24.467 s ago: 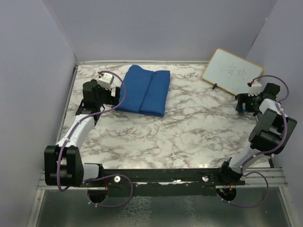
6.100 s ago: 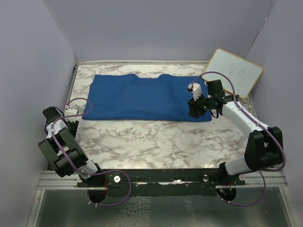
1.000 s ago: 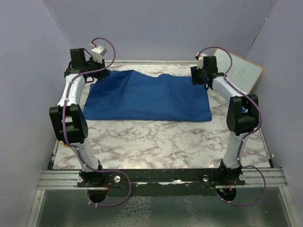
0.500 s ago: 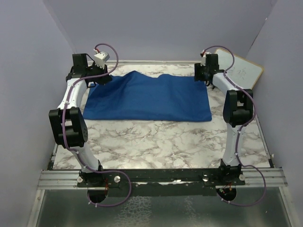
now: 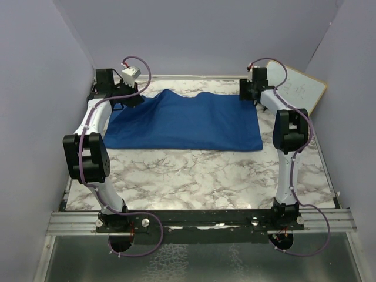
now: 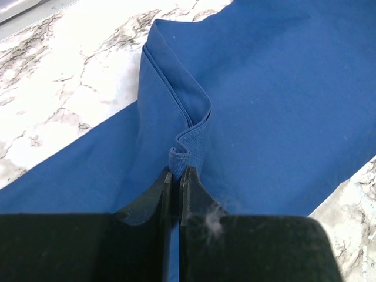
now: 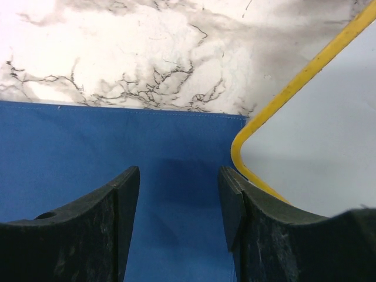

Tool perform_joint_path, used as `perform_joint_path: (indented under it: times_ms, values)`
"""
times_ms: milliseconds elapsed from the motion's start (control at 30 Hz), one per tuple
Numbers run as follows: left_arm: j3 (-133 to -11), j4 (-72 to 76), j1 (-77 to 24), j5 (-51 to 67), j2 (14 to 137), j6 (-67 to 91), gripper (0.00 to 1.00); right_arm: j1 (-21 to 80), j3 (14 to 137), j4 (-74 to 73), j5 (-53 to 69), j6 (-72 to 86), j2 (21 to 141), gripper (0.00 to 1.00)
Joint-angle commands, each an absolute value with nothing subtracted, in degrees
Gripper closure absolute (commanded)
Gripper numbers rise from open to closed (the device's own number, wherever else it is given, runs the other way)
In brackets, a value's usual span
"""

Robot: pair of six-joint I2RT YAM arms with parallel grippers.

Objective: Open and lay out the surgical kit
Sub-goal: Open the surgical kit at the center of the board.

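The surgical kit shows as a large royal-blue cloth [image 5: 188, 120] spread across the far half of the marble table; whatever lies under it is hidden. My left gripper [image 5: 136, 100] is at the cloth's far-left corner. In the left wrist view this gripper [image 6: 177, 171] is shut on a small raised fold of the cloth [image 6: 282, 94], which wrinkles up from the jaws. My right gripper [image 5: 247, 94] hovers at the far-right corner. In the right wrist view it [image 7: 179, 176] stands open over the flat cloth [image 7: 88, 147], holding nothing.
A whiteboard [image 5: 299, 89] leans at the back right, and its yellow frame [image 7: 294, 82] sits just beside my right finger. Purple walls close in the back and both sides. Bare marble [image 5: 194, 170] lies between the cloth and the arm bases.
My left gripper has drawn the cloth's far-left corner to the right, bunching it. The right wrist has edged toward the back wall and stayed open.
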State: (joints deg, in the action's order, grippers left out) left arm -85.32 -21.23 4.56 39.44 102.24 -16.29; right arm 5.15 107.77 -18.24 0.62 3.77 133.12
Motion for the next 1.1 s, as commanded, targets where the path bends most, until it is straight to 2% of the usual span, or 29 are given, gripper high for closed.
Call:
perform_joint_path:
  times_ms: [0,500,1067]
  values:
    - [-85.38,-19.46,3.57,40.24,101.77,-15.85,1.00,4.37,109.60,-17.49,-1.40,5.52,135.41,0.44]
    - [-85.73,-19.45,2.21,38.50,102.81,-15.73,1.00,3.14,111.12,-15.56,-3.26,6.54,138.68,0.43]
    - [-86.04,-19.50,1.93,38.14,103.32,-15.67,1.00,3.08,105.22,-11.53,-6.01,7.52,136.71,0.39]
